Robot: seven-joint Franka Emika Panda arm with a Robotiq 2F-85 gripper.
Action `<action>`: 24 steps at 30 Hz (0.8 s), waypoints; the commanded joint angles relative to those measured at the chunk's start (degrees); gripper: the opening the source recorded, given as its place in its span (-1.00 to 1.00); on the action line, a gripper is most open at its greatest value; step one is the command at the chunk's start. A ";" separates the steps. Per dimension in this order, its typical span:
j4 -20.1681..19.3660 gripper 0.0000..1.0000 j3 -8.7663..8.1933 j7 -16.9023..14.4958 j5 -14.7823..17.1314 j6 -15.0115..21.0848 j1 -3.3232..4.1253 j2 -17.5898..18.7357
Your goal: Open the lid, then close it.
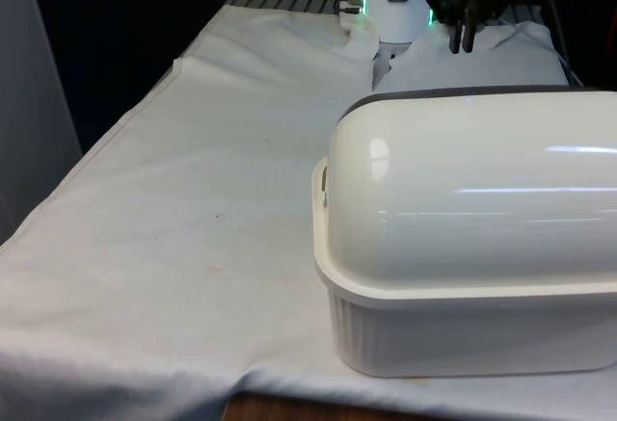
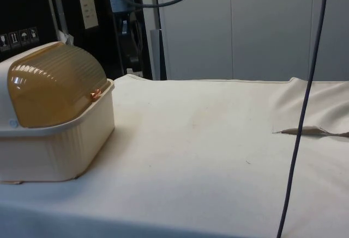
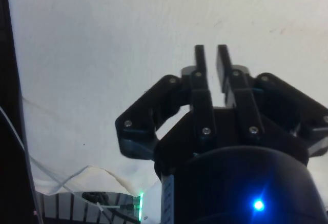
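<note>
A white cloth point(image 1: 183, 219) covers the surface, wrinkled at the lower left of the front view, with faint brownish specks near its middle. In the side view the cloth point(image 2: 207, 140) fills the lower frame and folds up into a ridge at the right. A dark cable point(image 2: 302, 118) hangs down the right side of that view. Grey cabinet panels point(image 2: 245, 25) stand across the upper right, and a row of printed handling symbols sits at the upper left.

Bright, even overhead lighting; streaked glare on bread box lid point(image 1: 482, 180); soft shadow at its base, 9 o'clock; white cloth point(image 3: 128, 39) near overexposed; backgrounds dark.
</note>
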 commanded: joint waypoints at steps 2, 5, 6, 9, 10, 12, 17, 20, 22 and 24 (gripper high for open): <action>0.00 -0.44 0.00 0.00 0.06 0.00 0.00 0.00; 0.00 -0.16 0.00 0.00 0.00 0.00 0.00 0.00; 0.00 -0.07 0.00 0.00 0.00 0.00 0.00 0.00; 0.00 0.22 0.00 0.00 0.00 0.00 0.00 0.00; 0.00 0.30 0.00 0.00 0.00 0.00 0.00 0.00; 0.00 0.50 0.00 0.00 0.00 0.00 0.00 0.00; 0.06 1.00 0.00 0.00 0.00 0.00 0.00 0.00; 0.29 1.00 -0.06 0.06 -0.06 -0.17 0.00 0.00; 0.52 1.00 -0.06 0.29 -0.06 0.00 0.00 0.06; 0.69 1.00 -0.06 0.57 -0.06 0.23 0.00 0.06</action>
